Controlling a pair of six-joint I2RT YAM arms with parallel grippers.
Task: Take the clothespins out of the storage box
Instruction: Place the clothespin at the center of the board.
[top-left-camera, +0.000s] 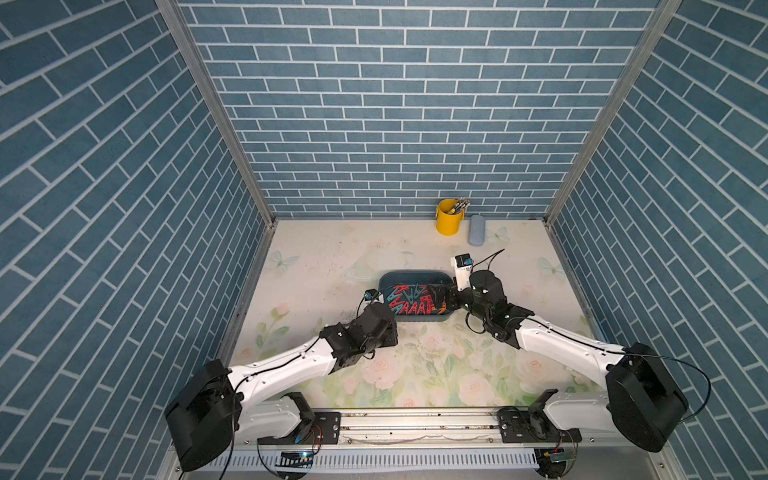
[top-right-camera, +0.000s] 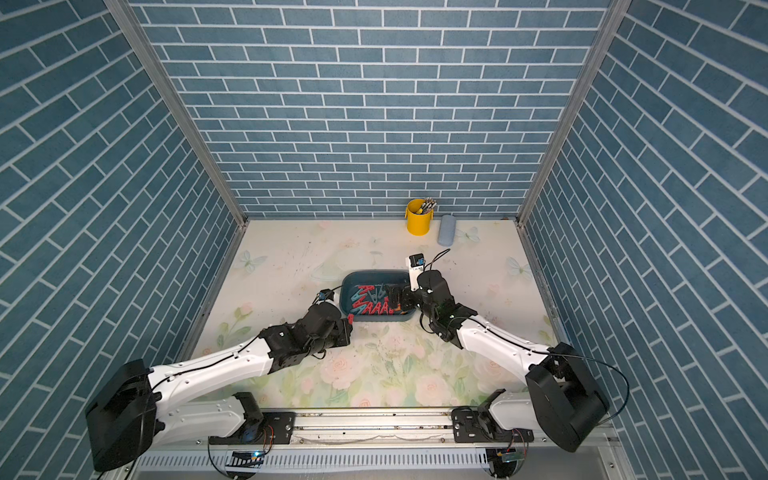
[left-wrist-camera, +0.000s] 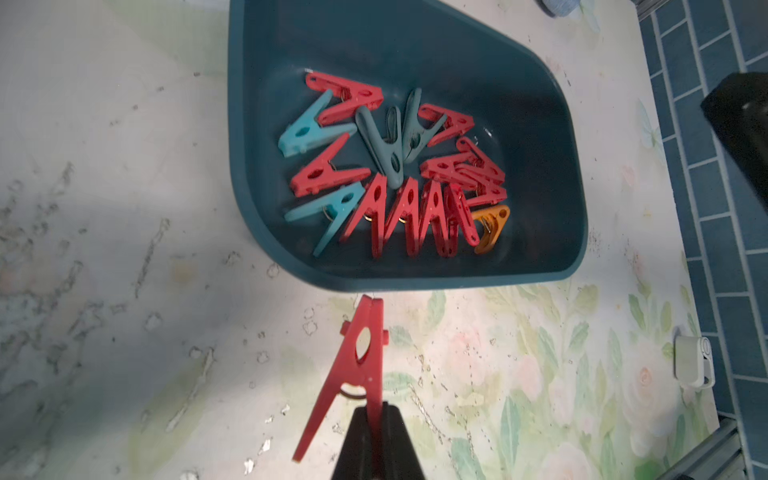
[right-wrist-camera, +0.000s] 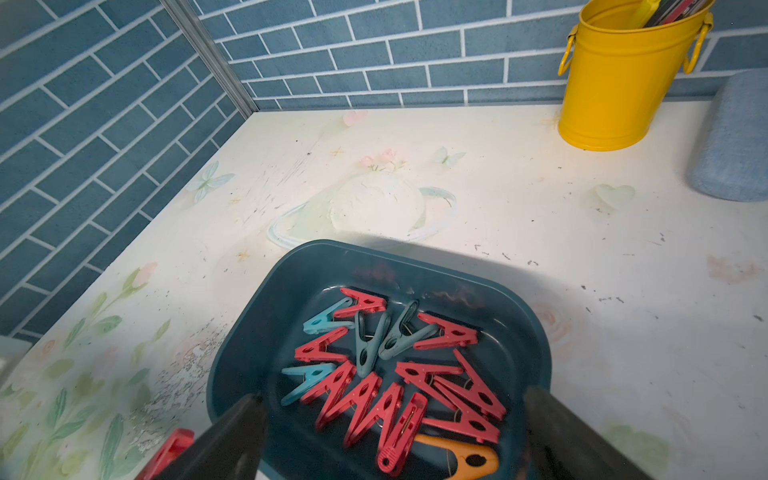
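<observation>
Left wrist: left gripper (left-wrist-camera: 375, 415) pinches a red plastic clothespin (left-wrist-camera: 353, 374) beside the dark teal storage box (left-wrist-camera: 548, 174). Right gripper (right-wrist-camera: 392, 397) gapes, empty.

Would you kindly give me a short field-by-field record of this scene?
Left gripper: shut on a red clothespin, held outside the box
Right gripper: open, over the storage box
Box contents: clothespins, mostly red, plus one orange clothespin
Back of table: yellow bucket, pale blue case

Teal storage box (left-wrist-camera: 374, 41), mostly red clothespins (left-wrist-camera: 415, 216), yellow bucket (right-wrist-camera: 615, 83)
</observation>
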